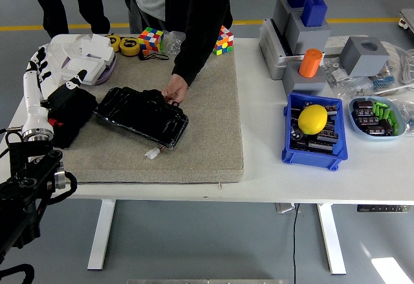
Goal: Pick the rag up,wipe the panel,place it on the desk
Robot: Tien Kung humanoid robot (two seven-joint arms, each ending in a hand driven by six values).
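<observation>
While the white counter (pixel 272 167) is crowded from end to end, your task sits on its left half, where a thick grey felt mat (pixel 207 135) carries the work. Judged from how things lie, you are at the very end: the rag has just been let go, and the hand is drawing away.

On the mat's left part lies the glossy black oblong panel (pixel 141 114), tilted, with a small white connector on a lead just beside its near edge. A person in a dark sleeve stands at the far side and rests a hand (pixel 174 90) on the panel's far right corner, apparently steadying it.

Your target, the crumpled black cloth rag (pixel 68 112), sits on the mat's left margin, touching or nearly touching the panel's left end. It lies flat on the mat, not lifted.

Your left hand (pixel 37 70), white with black joints, is raised above the counter's left end, just left of the rag. Its fingers (pixel 40 56) point up and are spread, holding nothing. Whether the wrist brushes the rag cannot be told from this view. Your right hand is out of view.

Only this therefore remains: draw the hand clear of the rag. The blue plastic bin (pixel 313 143) with the yellow lemon-shaped object (pixel 313 118), well to the right, plays no part.
</observation>
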